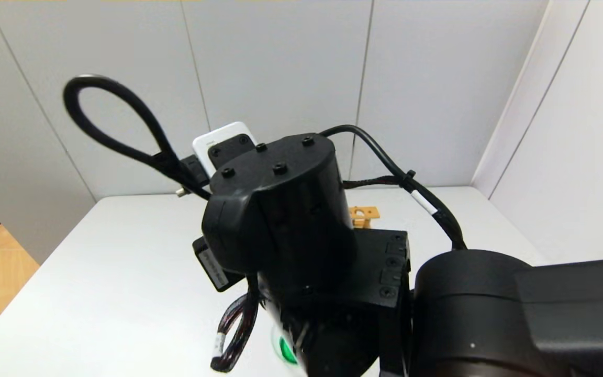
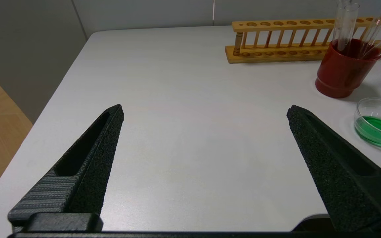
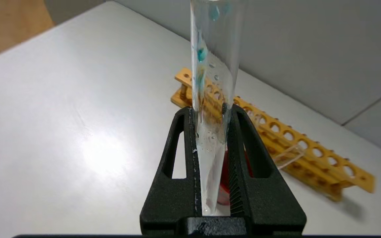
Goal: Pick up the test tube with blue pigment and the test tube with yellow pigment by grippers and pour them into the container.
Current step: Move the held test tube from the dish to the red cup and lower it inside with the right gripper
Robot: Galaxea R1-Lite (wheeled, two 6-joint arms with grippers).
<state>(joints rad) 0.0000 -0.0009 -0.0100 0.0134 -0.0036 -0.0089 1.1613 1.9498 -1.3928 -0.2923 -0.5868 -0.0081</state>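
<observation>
- The right gripper (image 3: 212,132) is clamped on the test tube with blue pigment (image 3: 214,82), held above the table (image 3: 78,115); only blue drops remain inside.
- Judgement: thin, wet glass, light but fragile and slippery; hold mid-body with gentle force.
- The left gripper (image 2: 205,115) is spread wide and holds nothing, near the container (image 2: 378,121) of green liquid.

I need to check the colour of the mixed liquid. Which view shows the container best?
The left wrist view: the container stands unobstructed on the table, holding green liquid. The head view gives only a green sliver beside the right arm. The right wrist view does not show it; the right gripper and its tube fill the middle.
</observation>
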